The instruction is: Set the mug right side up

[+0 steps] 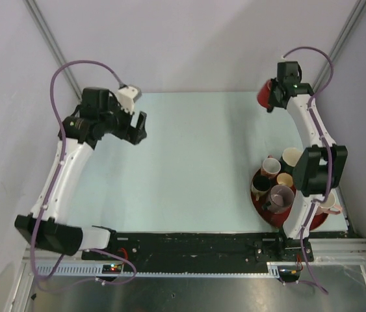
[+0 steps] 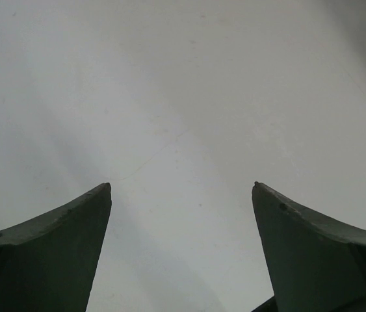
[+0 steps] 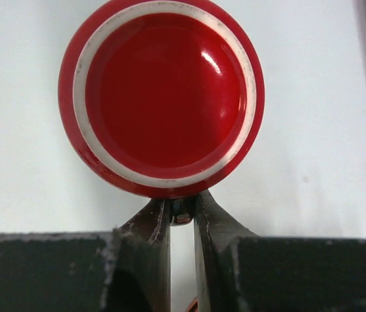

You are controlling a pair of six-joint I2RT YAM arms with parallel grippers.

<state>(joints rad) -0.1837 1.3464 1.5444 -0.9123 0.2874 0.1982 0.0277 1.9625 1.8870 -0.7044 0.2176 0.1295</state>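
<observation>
One red mug (image 3: pixel 161 97) near far-right table (image 1: pixel 189 162) edge, right tool (image 3: pixel 181 207) clamping it

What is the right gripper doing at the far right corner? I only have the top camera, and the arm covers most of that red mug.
Observer: On the right wrist camera, the right gripper has its fingers nearly together, pinching a small part at the near edge of the red mug.
Operator: Which end of the mug faces that camera?
Observer: A round red face with a white ring. I cannot tell whether it is the base or the mouth.
Operator: And the left gripper?
Observer: The left gripper is open, with only a pale surface showing between its fingers.
</observation>
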